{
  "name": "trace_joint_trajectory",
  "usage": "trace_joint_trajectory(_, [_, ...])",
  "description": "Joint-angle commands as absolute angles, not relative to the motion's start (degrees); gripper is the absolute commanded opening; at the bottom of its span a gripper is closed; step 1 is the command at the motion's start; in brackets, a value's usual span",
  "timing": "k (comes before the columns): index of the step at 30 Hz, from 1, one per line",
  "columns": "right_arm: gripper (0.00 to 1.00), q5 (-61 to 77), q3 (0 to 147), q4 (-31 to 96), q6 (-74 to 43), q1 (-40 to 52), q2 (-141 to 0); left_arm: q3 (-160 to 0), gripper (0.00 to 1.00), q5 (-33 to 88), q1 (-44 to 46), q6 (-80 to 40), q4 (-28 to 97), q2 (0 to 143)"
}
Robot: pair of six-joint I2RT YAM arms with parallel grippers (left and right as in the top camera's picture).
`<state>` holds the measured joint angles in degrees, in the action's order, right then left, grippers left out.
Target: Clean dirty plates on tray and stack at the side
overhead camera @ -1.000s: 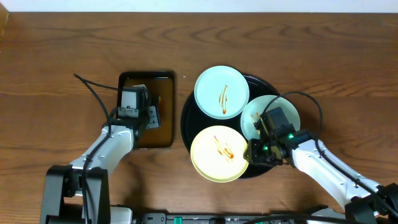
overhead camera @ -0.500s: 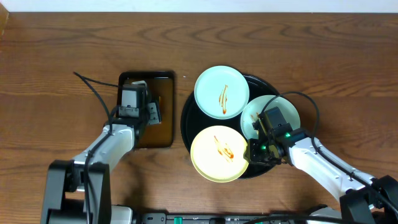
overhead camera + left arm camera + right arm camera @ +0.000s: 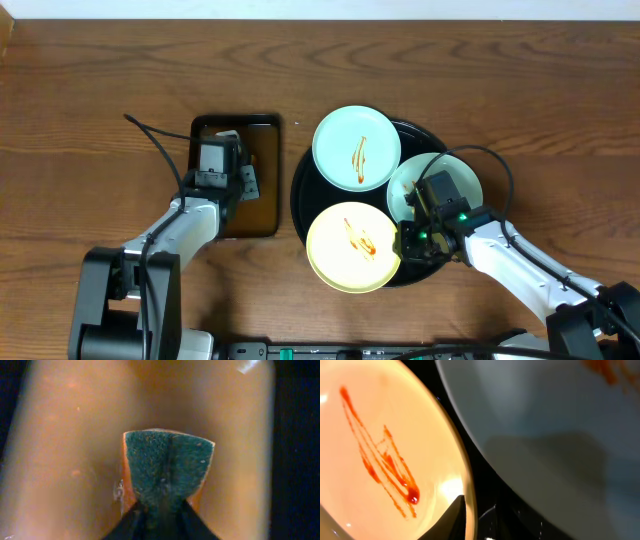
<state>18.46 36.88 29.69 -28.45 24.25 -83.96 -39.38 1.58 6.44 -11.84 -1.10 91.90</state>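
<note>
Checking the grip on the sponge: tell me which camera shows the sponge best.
The left wrist view: the sponge's green face fills the centre, creased where the left gripper pinches it, with the brown tray behind it. Overhead, the gripper hides the sponge. The right wrist view shows only plates, no sponge.

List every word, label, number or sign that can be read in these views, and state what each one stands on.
No text is readable anywhere.
The far mint-blue round plate, the right mint-blue round plate and the cream-yellow round plate bear only red-brown sauce streaks.
The glossy black round tray, the brown rectangular tray and the green-topped sponge show no marks.
</note>
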Motion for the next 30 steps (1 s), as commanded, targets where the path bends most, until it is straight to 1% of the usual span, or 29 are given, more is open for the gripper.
trace_joint_trajectory(1, [0.18,17.08,36.60,28.88,-25.19,24.73,-84.25,-40.62,0.13,1.06,6.31,-11.49,-0.93,92.53])
trace_joint_trajectory(2, [0.16,15.35,36.60,28.88,-25.17,24.73,-84.25,-40.62,0.07,1.06,6.31,-11.49,-0.80,92.53])
trace_joint_trajectory(8, [0.13,14.46,36.58,28.18,-21.52,24.73,-84.25,-40.64,0.07,1.08,6.31,-11.49,-0.27,91.90])
trace_joint_trajectory(9, [0.15,14.50,36.58,28.03,-21.04,24.73,-84.25,-40.64,0.07,1.13,6.31,-11.51,-0.21,91.33])
trace_joint_trajectory(10, [0.18,14.98,36.60,27.79,-20.25,24.73,-84.25,-40.64,0.07,1.63,6.31,-11.49,-0.08,90.19])
trace_joint_trajectory(12, [0.21,15.97,36.60,27.44,-18.68,24.73,-84.25,-40.64,0.08,3.60,6.31,-11.49,-0.08,87.83])
trace_joint_trajectory(14, [0.17,16.67,36.60,27.16,-17.80,24.73,-84.25,-40.64,0.08,5.45,6.31,-11.49,-0.05,85.60])
trace_joint_trajectory(15, [0.09,17.06,36.60,26.94,-16.99,24.73,-84.25,-40.64,0.08,6.96,6.31,-11.49,0.05,84.27])
trace_joint_trajectory(17, [0.01,17.45,36.60,26.55,-15.73,24.73,-84.25,-40.62,0.08,9.15,6.31,-11.46,0.40,81.56])
trace_joint_trajectory(22, [0.01,17.43,36.60,26.30,-15.09,24.75,-84.25,-40.62,0.07,11.25,6.31,-11.46,4.29,75.24])
trace_joint_trajectory(24, [0.01,17.52,36.60,25.67,-13.76,24.75,-84.25,-40.62,0.07,18.26,6.55,-11.46,5.76,72.69])
trace_joint_trajectory(26, [0.01,17.58,36.60,25.19,-12.99,24.73,-84.25,-40.62,0.07,20.47,7.16,-11.49,6.02,71.90])
trace_joint_trajectory(30, [0.01,17.39,36.58,24.18,-12.95,24.73,-84.25,-40.62,0.07,20.51,9.26,-11.46,6.17,71.68])
